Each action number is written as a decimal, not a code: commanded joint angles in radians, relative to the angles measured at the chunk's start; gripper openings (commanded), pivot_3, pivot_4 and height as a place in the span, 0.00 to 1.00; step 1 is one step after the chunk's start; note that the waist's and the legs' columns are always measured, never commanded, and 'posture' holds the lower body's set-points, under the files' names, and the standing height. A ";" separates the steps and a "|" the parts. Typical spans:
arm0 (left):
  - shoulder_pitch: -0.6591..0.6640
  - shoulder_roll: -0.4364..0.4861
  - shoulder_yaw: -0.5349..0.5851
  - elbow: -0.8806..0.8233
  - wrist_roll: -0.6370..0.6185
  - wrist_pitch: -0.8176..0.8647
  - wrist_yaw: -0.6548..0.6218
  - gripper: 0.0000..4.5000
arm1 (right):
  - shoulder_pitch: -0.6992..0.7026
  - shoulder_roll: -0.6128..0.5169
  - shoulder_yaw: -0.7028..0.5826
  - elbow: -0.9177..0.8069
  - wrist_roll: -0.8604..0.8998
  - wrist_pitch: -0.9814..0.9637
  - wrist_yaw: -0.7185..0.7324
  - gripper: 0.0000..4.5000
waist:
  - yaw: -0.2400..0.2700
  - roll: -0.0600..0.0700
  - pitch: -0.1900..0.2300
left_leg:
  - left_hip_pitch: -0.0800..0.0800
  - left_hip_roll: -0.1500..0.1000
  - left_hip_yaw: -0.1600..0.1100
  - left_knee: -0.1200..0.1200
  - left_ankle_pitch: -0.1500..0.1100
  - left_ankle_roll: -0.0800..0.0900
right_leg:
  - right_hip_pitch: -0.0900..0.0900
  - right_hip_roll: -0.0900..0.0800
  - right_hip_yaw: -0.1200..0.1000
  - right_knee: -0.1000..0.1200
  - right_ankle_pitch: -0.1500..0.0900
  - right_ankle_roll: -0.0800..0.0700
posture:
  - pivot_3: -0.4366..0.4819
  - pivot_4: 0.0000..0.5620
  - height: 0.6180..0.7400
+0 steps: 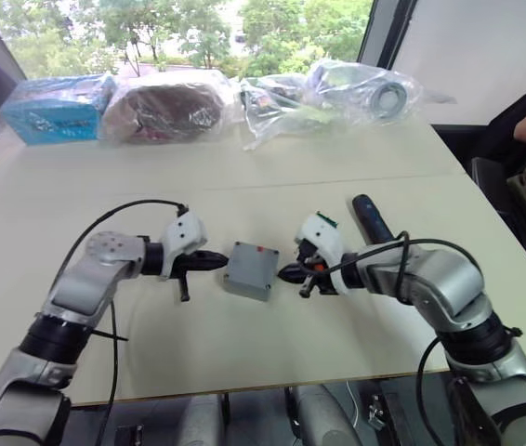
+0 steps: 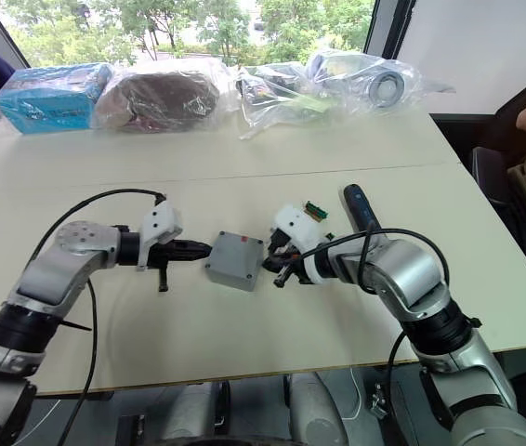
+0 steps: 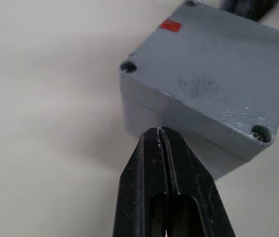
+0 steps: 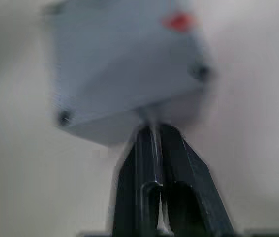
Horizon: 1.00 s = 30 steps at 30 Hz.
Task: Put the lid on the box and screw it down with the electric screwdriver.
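We find the small square grey box [image 1: 250, 269] near the middle of the pale table [image 1: 272, 177], its flat grey lid [image 3: 213, 74] already seated on top, a red mark by one corner. Our left gripper [image 1: 218, 261] sits at its left side, fingers pressed together; our right gripper [image 1: 287, 273] likewise pressed together at the right side. The dark blue-black pen-shaped screwdriver [image 1: 371, 216] lies beyond the right gripper. Clear plastic bags [image 1: 337, 93] line the far edge.

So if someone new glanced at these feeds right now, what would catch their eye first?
Probably the small grey box at the middle of the table, lid already sitting on it, flanked by the left gripper and right gripper, both shut with tips at its sides. Next, the electric screwdriver lying behind the right arm, and the plastic-wrapped bundles along the far edge.
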 commanded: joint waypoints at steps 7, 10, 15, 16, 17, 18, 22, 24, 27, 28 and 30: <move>-0.116 -0.122 -0.039 0.160 0.060 -0.108 -0.035 0.00 | -0.033 0.046 0.001 -0.046 0.038 0.026 0.028 0.02 | -0.001 0.000 0.000 | 0.001 0.000 -0.001 0.001 0.000 0.000 | -0.001 0.000 0.000 0.005 0.000 0.001 | 0.48 0.27 1.00; -0.122 -0.107 -0.043 0.209 0.101 -0.170 -0.051 0.00 | -0.047 0.005 0.013 -0.051 0.021 0.035 0.036 0.02 | -0.005 0.000 0.000 | 0.001 0.000 -0.001 0.001 0.000 0.000 | -0.001 0.001 0.000 0.007 0.000 0.001 | 0.48 0.27 1.00; -0.043 0.011 0.004 0.130 0.086 -0.176 -0.111 0.00 | -0.076 -0.116 -0.001 -0.033 -0.022 -0.010 0.067 0.02 | -0.007 0.000 0.000 | 0.001 0.000 0.000 0.001 0.000 0.000 | -0.003 0.000 0.000 0.007 -0.001 0.000 | 0.48 0.27 1.00; -0.026 0.031 0.012 0.105 0.077 -0.164 -0.119 0.00 | -0.080 -0.126 -0.008 -0.023 -0.025 -0.020 0.071 0.02 | -0.006 0.000 0.000 | 0.001 0.000 -0.001 0.000 0.000 0.000 | -0.003 0.000 0.000 0.007 -0.001 0.000 | 0.48 0.27 1.00; -0.008 0.048 0.021 0.075 0.064 -0.150 -0.128 0.00 | -0.085 -0.130 -0.011 -0.009 -0.032 -0.033 0.074 0.02 | -0.006 0.000 0.000 | 0.001 0.000 -0.001 0.000 0.000 0.000 | -0.003 0.000 0.000 0.007 -0.001 0.000 | 0.48 0.27 1.00; 0.003 0.057 0.027 0.053 0.056 -0.139 -0.133 0.00 | -0.088 -0.132 -0.014 0.001 -0.035 -0.041 0.077 0.02 | -0.005 0.000 0.000 | 0.001 0.000 -0.001 0.000 0.000 0.000 | -0.003 0.001 0.000 0.007 -0.001 0.000 | 0.48 0.27 1.00; 0.045 0.082 0.046 -0.031 0.018 -0.076 -0.145 0.00 | -0.096 -0.111 -0.014 0.051 -0.059 -0.089 0.079 0.02 | -0.001 0.000 0.000 | 0.001 0.000 -0.001 0.001 0.000 0.000 | -0.002 0.000 0.000 0.007 -0.001 0.001 | 0.48 0.27 1.00; 0.058 0.071 0.046 -0.078 0.004 -0.042 -0.127 0.00 | -0.099 -0.066 0.007 0.090 -0.077 -0.127 0.069 0.02 | -0.004 -0.001 0.000 | 0.001 0.000 0.000 0.001 0.000 0.000 | -0.002 0.000 0.000 0.007 -0.001 0.001 | 0.48 0.27 1.00; 0.059 0.049 0.041 -0.104 0.003 -0.015 -0.102 0.00 | -0.096 -0.021 0.038 0.120 -0.108 -0.167 0.067 0.02 | -0.005 0.000 0.000 | 0.001 0.000 0.000 0.001 0.000 0.000 | -0.002 0.000 0.000 0.007 -0.001 0.001 | 0.48 0.27 1.00; 0.054 0.040 0.038 -0.102 0.009 -0.015 -0.095 0.00 | -0.095 -0.008 0.045 0.127 -0.114 -0.173 0.066 0.02 | -0.005 0.000 0.000 | 0.001 0.000 -0.001 0.001 0.000 0.000 | -0.002 0.001 0.000 0.007 -0.001 0.001 | 0.48 0.27 1.00; 0.045 0.026 0.034 -0.094 0.016 -0.017 -0.087 0.00 | -0.093 0.012 0.054 0.132 -0.123 -0.176 0.068 0.02 | -0.005 0.000 0.000 | 0.001 0.000 -0.001 0.001 0.000 0.000 | -0.003 0.001 0.000 0.008 -0.001 0.001 | 0.48 0.27 1.00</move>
